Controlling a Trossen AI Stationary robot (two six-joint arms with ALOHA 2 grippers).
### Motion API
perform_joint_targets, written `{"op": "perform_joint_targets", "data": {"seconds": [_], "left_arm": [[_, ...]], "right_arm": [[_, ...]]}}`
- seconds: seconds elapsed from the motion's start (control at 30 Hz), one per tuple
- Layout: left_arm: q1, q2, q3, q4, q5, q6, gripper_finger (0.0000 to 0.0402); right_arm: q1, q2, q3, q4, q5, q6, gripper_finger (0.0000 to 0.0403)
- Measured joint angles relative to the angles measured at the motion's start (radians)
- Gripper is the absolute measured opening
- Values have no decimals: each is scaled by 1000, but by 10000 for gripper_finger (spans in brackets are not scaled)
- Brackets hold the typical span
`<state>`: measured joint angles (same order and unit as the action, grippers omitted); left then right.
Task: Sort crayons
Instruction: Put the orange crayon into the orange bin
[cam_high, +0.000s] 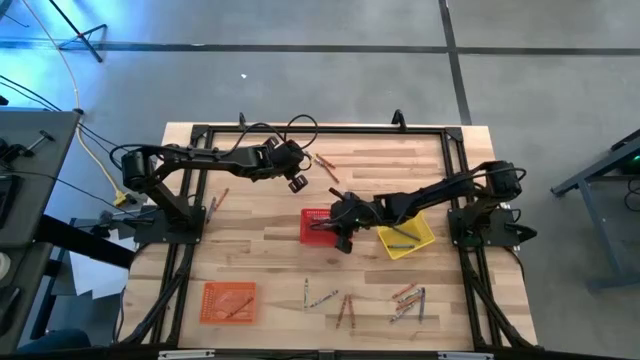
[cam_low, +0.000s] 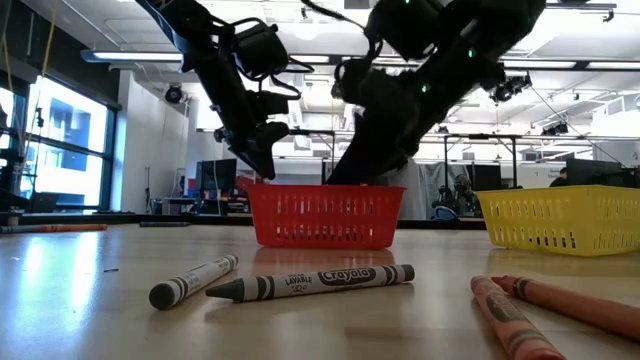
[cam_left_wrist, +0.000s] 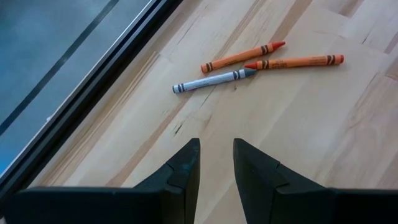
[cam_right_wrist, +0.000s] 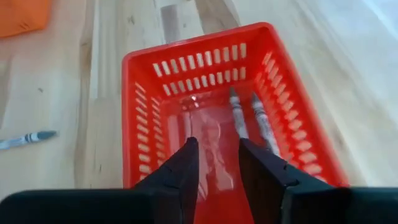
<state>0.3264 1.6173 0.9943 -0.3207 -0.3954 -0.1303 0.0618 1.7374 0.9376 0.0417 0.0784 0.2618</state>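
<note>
Two orange crayons and a grey one lie flat on the wood near the table's far edge. My left gripper hangs open and empty just short of them. My right gripper is open over the red mesh basket, which stands at the table's middle. Two grey crayons lie on the basket's floor. Nothing plainly shows between the right fingers.
A yellow basket stands right of the red one, with two crayons in it. An orange basket stands at the near left. Several loose crayons lie near the front edge; two lie at the left.
</note>
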Motion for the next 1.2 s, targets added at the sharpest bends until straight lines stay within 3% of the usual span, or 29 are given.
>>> {"op": "perform_joint_targets", "data": {"seconds": [0.17, 0.5, 0.8, 1.2], "left_arm": [[0, 0, 0, -6, 2, -3, 83], [-1, 0, 0, -7, -9, -60, 83], [15, 0, 0, -64, -92, -60, 83], [65, 0, 0, -126, -116, -51, 83]], "right_arm": [[-24, -93, 56, -160, 42, -72, 107], [-170, -117, 56, -198, 235, -192, 107], [-365, 19, 54, -181, 111, -150, 107], [-389, 111, 54, -46, 45, -139, 107]]}}
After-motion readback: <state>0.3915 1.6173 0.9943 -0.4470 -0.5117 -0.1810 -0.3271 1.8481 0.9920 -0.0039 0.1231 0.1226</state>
